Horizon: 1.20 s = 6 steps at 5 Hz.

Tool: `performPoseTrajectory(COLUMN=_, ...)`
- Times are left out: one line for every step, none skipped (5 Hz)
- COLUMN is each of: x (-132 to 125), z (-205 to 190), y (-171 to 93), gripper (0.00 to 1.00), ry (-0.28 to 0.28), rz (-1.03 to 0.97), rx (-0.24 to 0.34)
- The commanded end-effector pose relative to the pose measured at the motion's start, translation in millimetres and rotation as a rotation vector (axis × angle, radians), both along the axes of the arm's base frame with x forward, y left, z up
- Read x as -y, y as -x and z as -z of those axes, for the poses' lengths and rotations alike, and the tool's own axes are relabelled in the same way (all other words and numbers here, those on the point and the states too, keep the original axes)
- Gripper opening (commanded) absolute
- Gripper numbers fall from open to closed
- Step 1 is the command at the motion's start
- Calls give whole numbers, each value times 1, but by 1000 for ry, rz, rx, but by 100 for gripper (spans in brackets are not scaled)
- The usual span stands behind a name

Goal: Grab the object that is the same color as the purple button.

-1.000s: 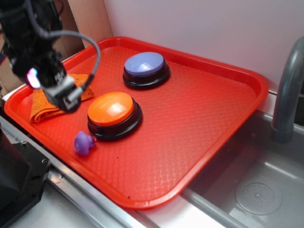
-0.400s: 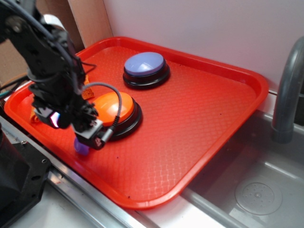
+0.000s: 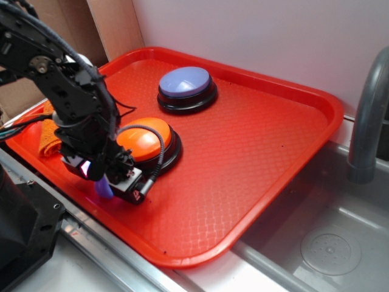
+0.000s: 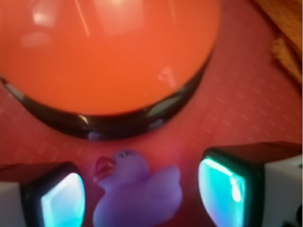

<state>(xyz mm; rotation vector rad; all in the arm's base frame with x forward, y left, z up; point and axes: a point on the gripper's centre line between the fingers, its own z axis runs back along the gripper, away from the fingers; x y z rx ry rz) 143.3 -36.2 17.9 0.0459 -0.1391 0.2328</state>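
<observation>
My tool [image 4: 142,194] has dropped lower vs 0.4 s ago & now sits spread, fingers [image 4: 61,198] either side of the purple toy [image 4: 137,191], not touching. Toy lies on the red tray [image 3: 255,152] at approx 7 o'clock of the orange button [image 3: 143,137]; purple button [image 3: 185,82] unmoved, up at 12.

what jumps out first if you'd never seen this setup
The bright red tray fills the exterior view, with an orange button near its front left and a purple button behind it. The black gripper is down at the tray's front-left edge. In the wrist view, its open fingers straddle a small purple duck-shaped toy, just in front of the orange button.
</observation>
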Motion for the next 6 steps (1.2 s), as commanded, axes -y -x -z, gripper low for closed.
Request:
performPoseTrajectory(x=-4, z=0, y=-5, gripper=0, ry=12, rz=-42, rx=39)
performPoseTrajectory(x=-2, z=-9, y=-6, gripper=0, ry=18, rz=-36, rx=41)
performPoseTrajectory(x=-3, z=-34, y=-12, gripper=0, ry=38, rz=24, rx=48)
performPoseTrajectory(x=1, z=-77, y=-25, gripper=0, ry=-17, rz=49, rx=84)
performPoseTrajectory(x=6, z=-127, y=-46, gripper=0, ry=32, rz=83, rx=114)
performPoseTrajectory(x=11, z=-162, y=-61, gripper=0, ry=50, rz=85, rx=150)
